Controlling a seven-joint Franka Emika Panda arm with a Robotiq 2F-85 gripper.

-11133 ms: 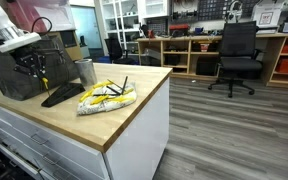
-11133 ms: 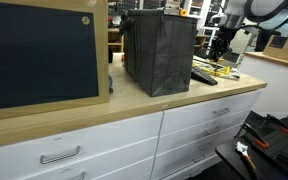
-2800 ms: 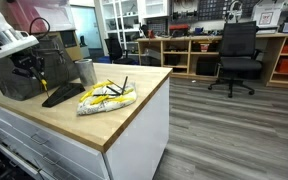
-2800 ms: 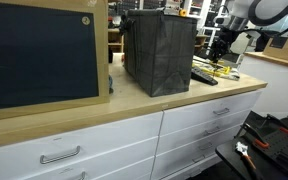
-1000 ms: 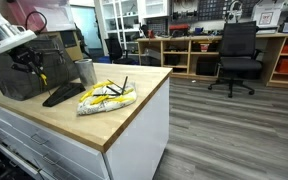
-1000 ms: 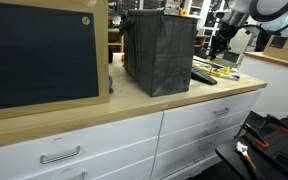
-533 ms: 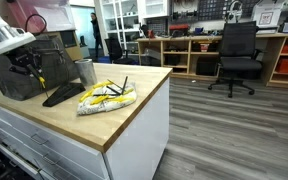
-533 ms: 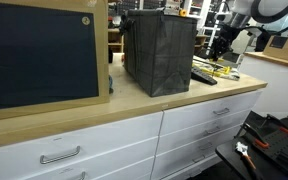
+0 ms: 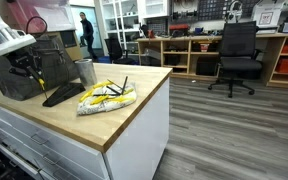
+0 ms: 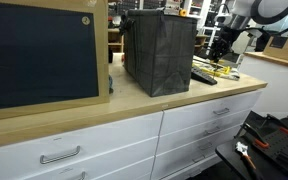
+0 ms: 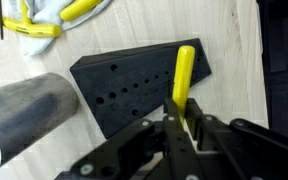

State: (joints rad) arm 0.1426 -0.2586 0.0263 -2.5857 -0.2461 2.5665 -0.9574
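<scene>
Yellow plastic rod [image 11: 184, 78] is pinched in the clenched hand [image 11: 187, 125], its long axis running straight out from the fingertips, its far end over the black wedge-shaped block of holes [image 11: 124, 85] lying just ahead on the wooden desk [image 11: 229, 30]

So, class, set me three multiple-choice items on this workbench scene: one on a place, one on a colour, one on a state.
1. Where does the black holed block lie?
A. On the wooden countertop, beside the grey cup
B. On the floor
C. On the office chair

2. What colour is the stick at the gripper?
A. Red
B. Yellow
C. Blue

3. How does the gripper stand?
A. Wide open and empty
B. Shut on the stick
C. Out of every view

Key:
1 A: the wrist view shows block and cup together on the wood.
2 B: the stick is plainly yellow.
3 B: the jaws pinch the stick's upper end.
</scene>
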